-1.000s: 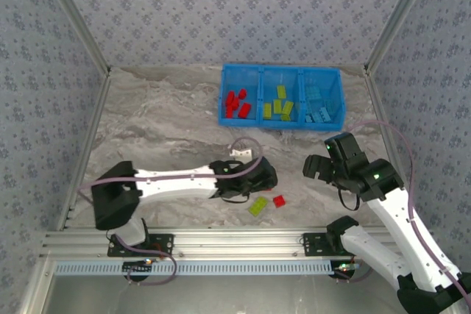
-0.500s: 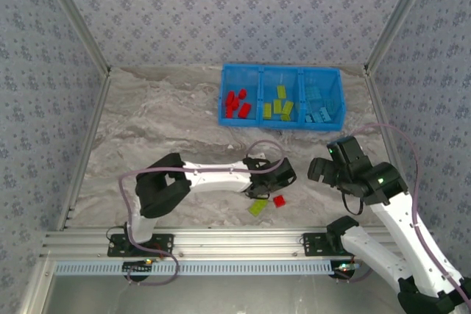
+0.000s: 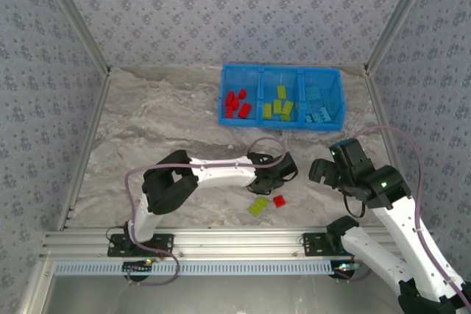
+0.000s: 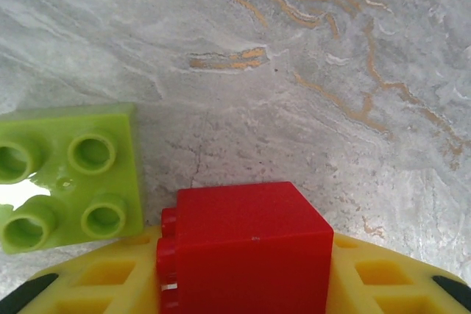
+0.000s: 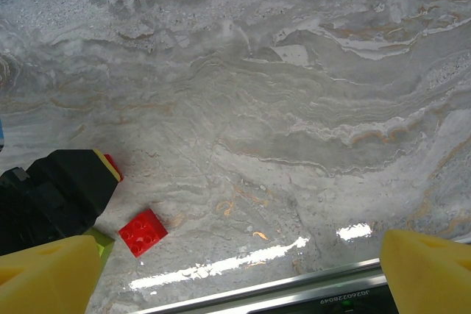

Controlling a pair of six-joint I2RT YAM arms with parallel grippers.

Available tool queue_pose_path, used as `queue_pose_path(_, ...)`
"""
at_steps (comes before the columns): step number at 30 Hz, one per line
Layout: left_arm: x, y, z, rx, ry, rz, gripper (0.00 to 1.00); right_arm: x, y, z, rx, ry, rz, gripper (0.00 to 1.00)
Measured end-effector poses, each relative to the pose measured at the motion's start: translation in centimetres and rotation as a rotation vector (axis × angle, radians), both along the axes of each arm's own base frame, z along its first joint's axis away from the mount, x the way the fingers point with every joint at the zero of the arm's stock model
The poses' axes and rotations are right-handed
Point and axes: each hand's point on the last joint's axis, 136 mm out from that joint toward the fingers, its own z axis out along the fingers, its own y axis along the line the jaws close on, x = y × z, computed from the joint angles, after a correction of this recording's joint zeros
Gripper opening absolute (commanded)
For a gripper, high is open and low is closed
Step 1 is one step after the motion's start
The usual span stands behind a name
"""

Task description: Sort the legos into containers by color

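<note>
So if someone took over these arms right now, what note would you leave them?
Left claw: closed on a red lego.
Right claw: open, nothing in it, off to the right.
Done: the blue bin holds reds on the left, greens in the middle and light blues on the right.
Left: bin the held red, then the loose red lego and green lego lying on the table near the arms.

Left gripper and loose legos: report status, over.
Left gripper shut on red lego. Right gripper open. Loose on table: second red lego, lime lego. Nothing blocking bin.
</note>
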Motion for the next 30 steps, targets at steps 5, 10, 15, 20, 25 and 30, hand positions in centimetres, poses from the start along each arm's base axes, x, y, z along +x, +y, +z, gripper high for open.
queue_pose_path(5,0.6,-0.4,1.7,0.018,-0.051,-0.081,0.24,-0.3,1.3,0.4,0.07,-0.012,0.053,0.99)
queue_pose_path(10,2.9,-0.3,7.9,-0.017,-0.199,-0.167,0.24,-0.3,3.6,2.8,0.227,-0.134,0.144,0.97)
queue_pose_path(15,8.3,2.3,14.6,-0.063,-0.353,-0.147,0.24,-0.3,6.8,6.1,0.417,-0.268,0.27,0.97)
queue_pose_path(20,15.6,7.0,17.0,-0.01,-0.455,-0.065,0.26,0.2,9.0,7.6,0.514,-0.324,0.353,0.97)
queue_pose_path(25,22.2,9.4,18.1,0.021,-0.516,-0.005,0.27,0.6,8.9,7.8,0.511,-0.342,0.342,0.97)
queue_pose_path(30,29.2,8.8,17.4,-0.007,-0.527,0.028,0.39,0.9,8.2,7.1,0.479,-0.326,0.295,0.96)
